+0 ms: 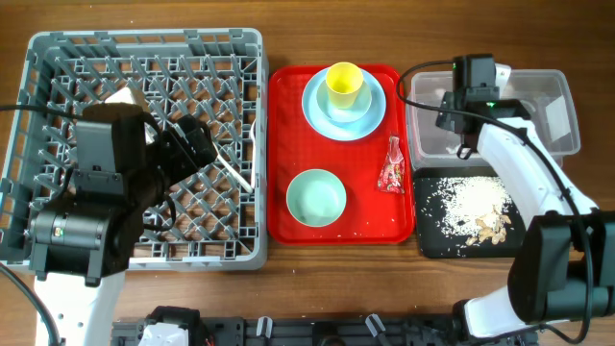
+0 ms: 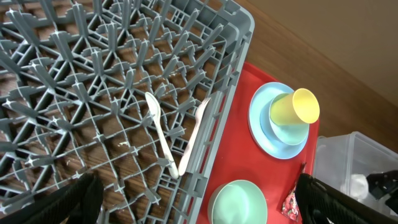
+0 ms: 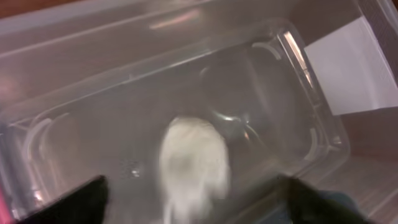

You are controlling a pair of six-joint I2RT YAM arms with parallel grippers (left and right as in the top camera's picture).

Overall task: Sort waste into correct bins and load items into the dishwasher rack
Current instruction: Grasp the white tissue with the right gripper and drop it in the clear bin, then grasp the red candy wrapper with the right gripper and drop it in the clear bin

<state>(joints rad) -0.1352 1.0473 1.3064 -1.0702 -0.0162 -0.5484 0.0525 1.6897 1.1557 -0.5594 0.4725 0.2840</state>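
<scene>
Crumpled white paper napkin [image 3: 193,165]: showing, blurred, inside the clear tub [image 3: 298,93] just beyond the red serving tray's [image 1: 288,221] right edge, seemingly because paper waste is being collected there; its long axis is appearing to run from the tub's far wall toward the camera, though blur is leaving this unsure. Right pincer [image 3: 196,205] is hovering directly above it, jaws spread wide, gripping nothing. Left pincer [image 2: 199,202], equally wide and empty, is hanging over the dishwasher rack [image 1: 144,259] beyond the tray's left edge, where spoon [image 2: 158,134] and fork [image 2: 194,134] are lying alongside the wall nearest the tray.
</scene>
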